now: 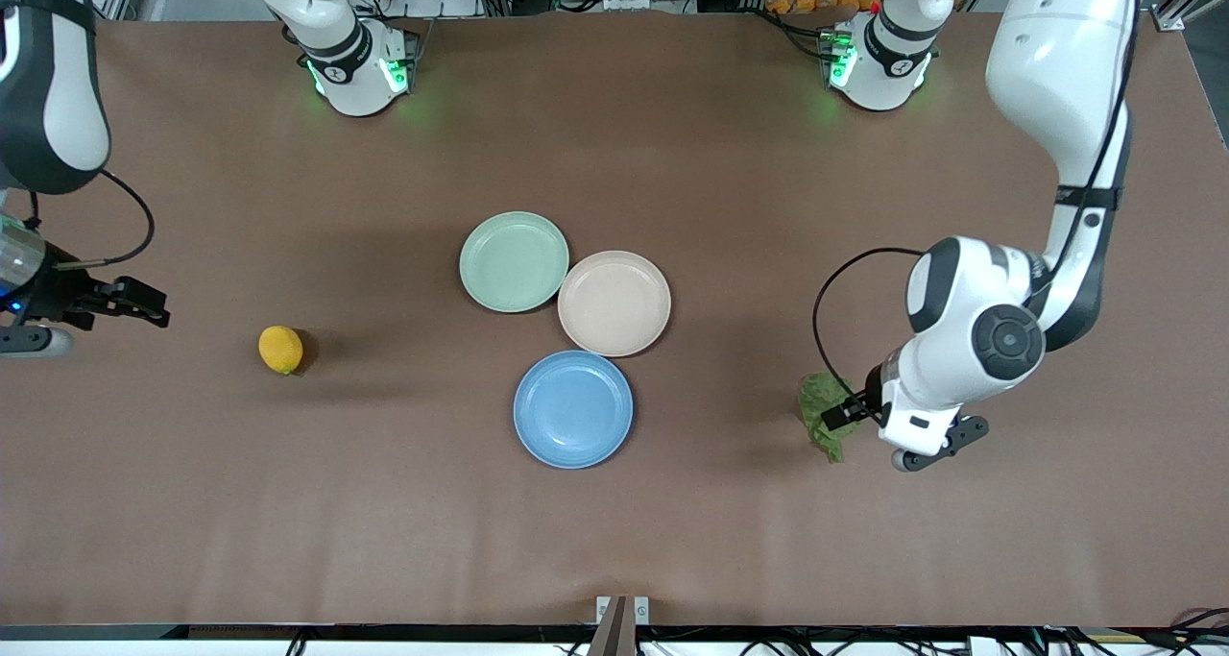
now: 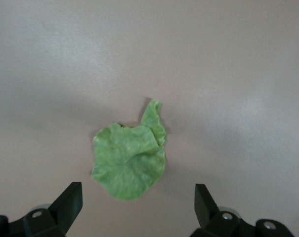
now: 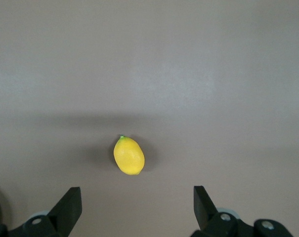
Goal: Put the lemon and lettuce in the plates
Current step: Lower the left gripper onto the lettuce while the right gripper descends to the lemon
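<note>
The lemon (image 1: 280, 350) lies on the brown table toward the right arm's end; it also shows in the right wrist view (image 3: 129, 155). My right gripper (image 1: 144, 305) (image 3: 137, 202) is open and empty, over bare table beside the lemon. The lettuce (image 1: 822, 414) lies flat on the table toward the left arm's end; it also shows in the left wrist view (image 2: 132, 160). My left gripper (image 1: 850, 412) (image 2: 138, 200) is open and empty, well above the leaf. The light blue plate (image 1: 573, 409) and the beige-pink plate (image 1: 614, 303) sit empty mid-table.
A pale mint-green plate (image 1: 514, 261) touches the beige-pink plate, farther from the front camera. The left arm's wrist (image 1: 999, 334) hangs over the table beside the lettuce. The arm bases (image 1: 360, 70) stand along the table's top edge.
</note>
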`<control>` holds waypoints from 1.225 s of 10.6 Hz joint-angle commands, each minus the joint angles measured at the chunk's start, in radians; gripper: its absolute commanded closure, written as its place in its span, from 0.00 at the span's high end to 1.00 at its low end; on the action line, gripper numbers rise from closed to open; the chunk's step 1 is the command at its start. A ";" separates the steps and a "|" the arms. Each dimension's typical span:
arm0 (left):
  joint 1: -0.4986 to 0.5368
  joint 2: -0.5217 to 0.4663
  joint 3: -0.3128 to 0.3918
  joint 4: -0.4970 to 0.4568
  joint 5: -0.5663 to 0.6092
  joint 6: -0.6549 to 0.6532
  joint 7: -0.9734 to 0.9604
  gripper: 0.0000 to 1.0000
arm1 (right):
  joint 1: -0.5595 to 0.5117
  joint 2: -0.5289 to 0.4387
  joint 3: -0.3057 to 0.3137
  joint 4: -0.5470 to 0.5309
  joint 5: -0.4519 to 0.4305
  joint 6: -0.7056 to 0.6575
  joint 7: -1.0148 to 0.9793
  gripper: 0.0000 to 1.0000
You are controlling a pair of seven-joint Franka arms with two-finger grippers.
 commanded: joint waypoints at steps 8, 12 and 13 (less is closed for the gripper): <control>-0.020 0.129 0.003 0.022 0.080 0.100 -0.089 1.00 | 0.000 0.139 0.014 -0.283 -0.008 0.413 -0.016 1.00; -0.020 0.175 0.003 0.025 0.080 0.178 -0.089 1.00 | 0.016 0.227 0.014 -0.307 -0.007 0.524 -0.016 1.00; -0.020 0.178 0.002 0.024 0.083 0.180 -0.086 1.00 | 0.016 0.238 0.014 -0.322 -0.007 0.557 -0.016 1.00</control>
